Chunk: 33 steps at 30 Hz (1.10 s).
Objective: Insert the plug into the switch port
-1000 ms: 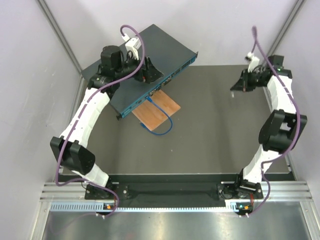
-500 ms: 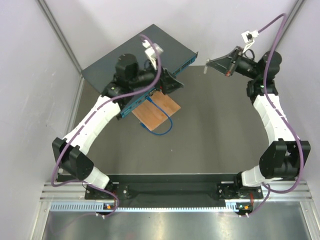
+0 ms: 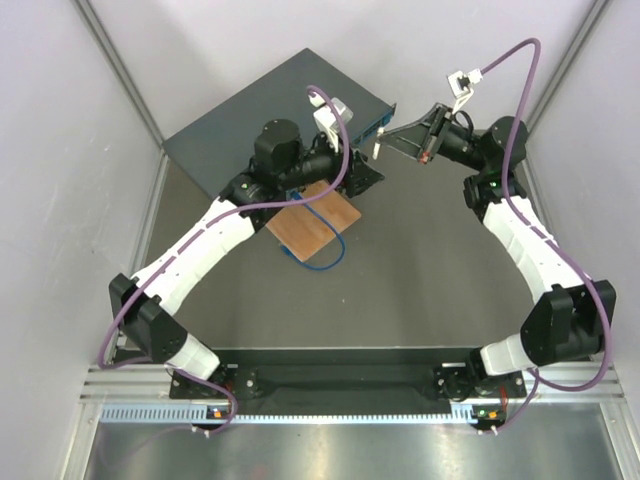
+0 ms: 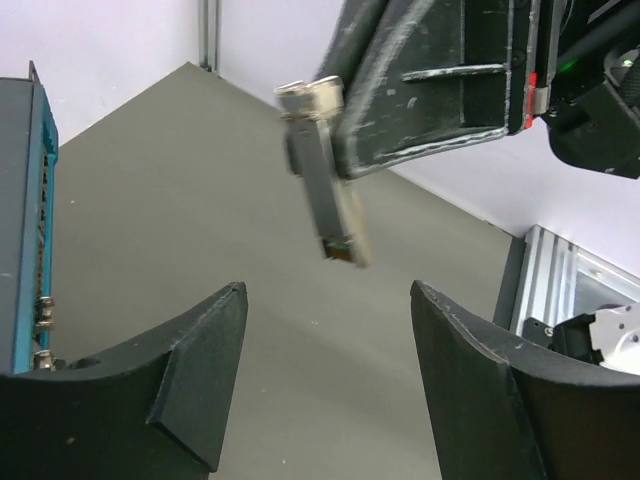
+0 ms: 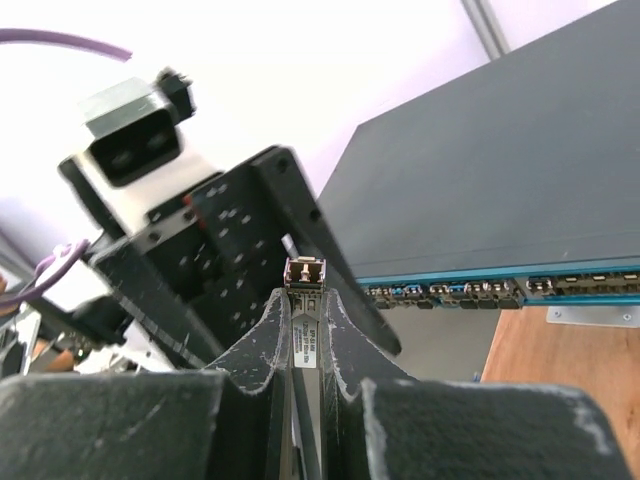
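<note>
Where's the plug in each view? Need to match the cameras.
Top external: plug, upper centre, at the right gripper tip, near the switch right corner.
Left wrist: plug, upper centre, hanging tilted from the right gripper.
Right wrist: plug, lower centre, pinched between that gripper's fingers.
Shared landmark: the switch's blue port face, seen in all three.

The switch (image 3: pixel 240 115) is metal, with a dull dark top and a blue painted front. The plug (image 4: pixel 328 195) is shiny silver metal. The board (image 3: pixel 312 225) is smooth orange-brown wood. The table (image 3: pixel 430 270) is dull dark grey. On the right gripper (image 5: pixel 304 300) the fingers (image 5: pixel 255 345) are hard black plastic, scratched white. The arm covers (image 3: pixel 200 250) are smooth, shiny white plastic
</note>
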Available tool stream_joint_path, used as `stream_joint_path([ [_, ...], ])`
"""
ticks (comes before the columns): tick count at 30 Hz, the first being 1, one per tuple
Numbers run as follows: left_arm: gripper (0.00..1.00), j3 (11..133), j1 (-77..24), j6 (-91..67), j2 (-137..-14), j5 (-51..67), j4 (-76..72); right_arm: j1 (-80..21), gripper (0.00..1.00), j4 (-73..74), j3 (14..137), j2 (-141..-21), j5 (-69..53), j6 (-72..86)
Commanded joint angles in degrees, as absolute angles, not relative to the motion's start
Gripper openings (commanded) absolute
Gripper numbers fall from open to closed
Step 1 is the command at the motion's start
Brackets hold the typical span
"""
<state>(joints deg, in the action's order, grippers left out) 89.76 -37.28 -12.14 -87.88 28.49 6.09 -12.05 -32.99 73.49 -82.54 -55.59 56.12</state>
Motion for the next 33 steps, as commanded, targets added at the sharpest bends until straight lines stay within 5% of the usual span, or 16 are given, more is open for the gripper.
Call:
stream_joint_path([
  [1,0.70,91.2,-38.8,-9.1,-87.8,24.1,6.0,-13.6,0.00,-28.0,75.3,-79.8,-51.9,52.3],
  [10,0.51,95.1,-39.3,-6.2,-90.7,18.7,10.4,-16.0,0.00,-18.2,75.7,-79.3,-49.0,45.5],
  [19,0.08,98.3,-39.4,-4.8,-92.6,13.6,14.6,-17.0,0.00,-16.4,76.2,-78.9,-49.1,45.2],
  [21,0.00,98.2,-39.4,-5.0,-92.3,13.8,14.8,-17.3,0.13,-14.6,76.8,-79.1,-49.5,44.0],
  [22,0.00,98.2,-39.4,-5.1,-92.3,15.4,15.0,-17.1,0.34,-13.8,77.0,-79.2,-50.6,43.3],
  [26,0.00,97.4,-38.5,-7.5,-90.8,22.6,16.5,-14.1,0.70,-9.7,78.8,-78.4,-54.6,35.1],
  [29,0.00,96.6,-36.2,-11.7,-89.4,32.8,17.4,-8.8,0.84,-3.5,80.5,-76.0,-58.2,22.8],
  [33,0.00,94.5,-33.8,-19.8,-88.6,46.4,17.1,-2.5,0.84,8.1,82.0,-71.6,-64.6,-2.0],
])
